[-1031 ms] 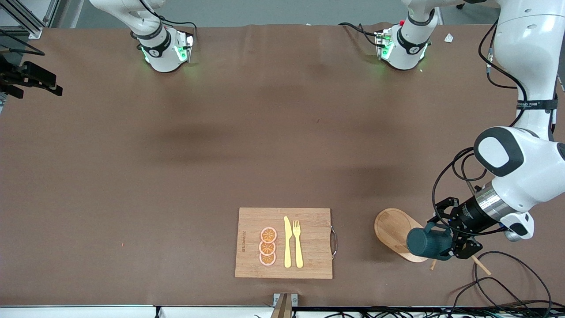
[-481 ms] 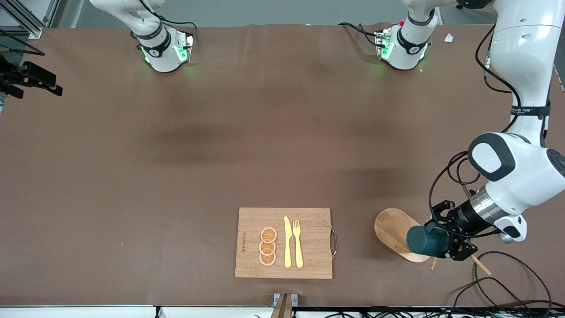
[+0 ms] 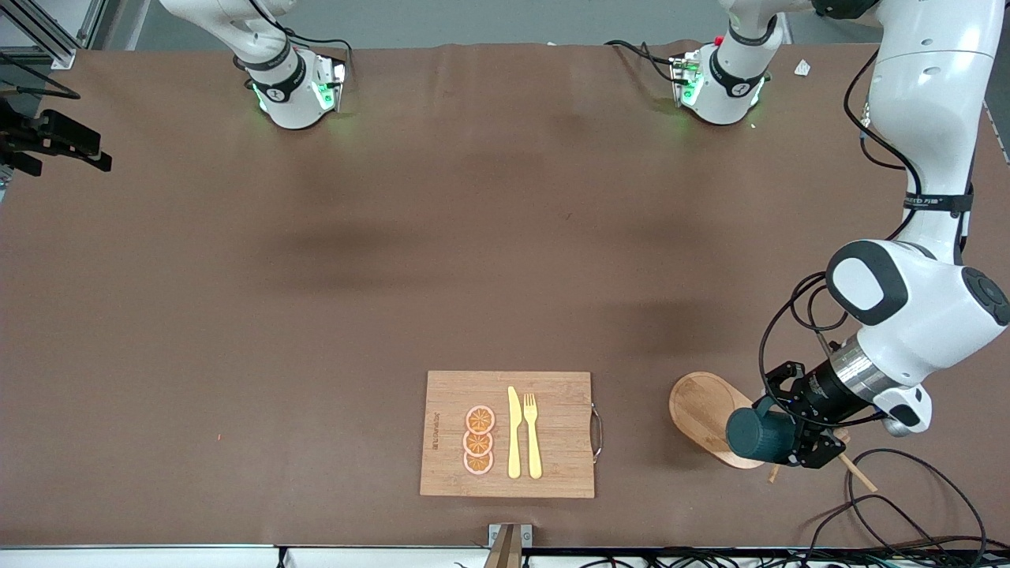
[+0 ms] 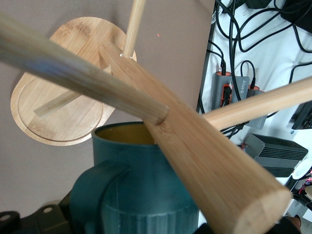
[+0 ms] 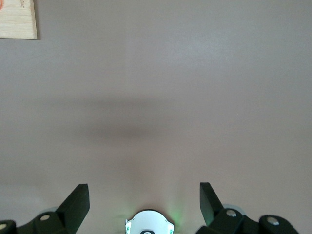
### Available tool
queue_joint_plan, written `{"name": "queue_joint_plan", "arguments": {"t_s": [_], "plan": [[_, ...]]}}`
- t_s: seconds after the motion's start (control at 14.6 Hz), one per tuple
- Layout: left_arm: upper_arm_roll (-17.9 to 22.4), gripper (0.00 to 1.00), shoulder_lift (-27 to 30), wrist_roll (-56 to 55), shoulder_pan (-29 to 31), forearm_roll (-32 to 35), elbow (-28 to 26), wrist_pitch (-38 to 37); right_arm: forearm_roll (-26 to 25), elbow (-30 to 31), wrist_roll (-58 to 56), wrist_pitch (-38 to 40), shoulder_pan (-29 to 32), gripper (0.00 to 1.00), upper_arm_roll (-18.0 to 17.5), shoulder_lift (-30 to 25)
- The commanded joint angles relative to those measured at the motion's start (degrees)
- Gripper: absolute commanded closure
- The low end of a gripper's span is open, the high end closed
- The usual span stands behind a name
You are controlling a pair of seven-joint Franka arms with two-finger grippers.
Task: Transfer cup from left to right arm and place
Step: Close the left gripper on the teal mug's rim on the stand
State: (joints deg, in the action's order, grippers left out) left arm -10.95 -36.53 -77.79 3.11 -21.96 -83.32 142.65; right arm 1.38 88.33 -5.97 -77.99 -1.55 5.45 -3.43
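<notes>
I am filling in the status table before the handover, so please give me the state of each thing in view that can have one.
cup: tipped sideways, off the table, among the pegs of the rack.
left gripper: at the cup, beside the rack.
right gripper: fingers open, holding nothing, waiting over bare table.
rack: upright.
cutting board: flat, carrying knife, fork, orange slices.

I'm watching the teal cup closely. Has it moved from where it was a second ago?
Barely. The cup is at almost the same spot, among the pegs above the oval wooden stand, while the left gripper closes around it.
</notes>
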Motion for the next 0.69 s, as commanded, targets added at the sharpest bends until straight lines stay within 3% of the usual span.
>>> {"name": "queue_joint_plan", "arguments": {"t_s": [0.0,0.27,0.62], "plan": [[0.06,0.10,-0.73,0.10,-0.39,-0.27,0.35,0.79,-0.24,0.97,0.61,-0.67,-0.12,0.00,-0.09,-0.79],[0.06,0.29,-0.56,0.19,-0.30,-0.19,0.35,0.79,-0.42,0.88,0.52,-2.34,0.06,0.00,0.00,-0.79],[-0.03,0.31,0.15,-0.34,-0.30,-0.19,0.44,0.70,-0.77,0.97,0.34,-2.61,-0.03,0.00,0.00,-0.70]]}}
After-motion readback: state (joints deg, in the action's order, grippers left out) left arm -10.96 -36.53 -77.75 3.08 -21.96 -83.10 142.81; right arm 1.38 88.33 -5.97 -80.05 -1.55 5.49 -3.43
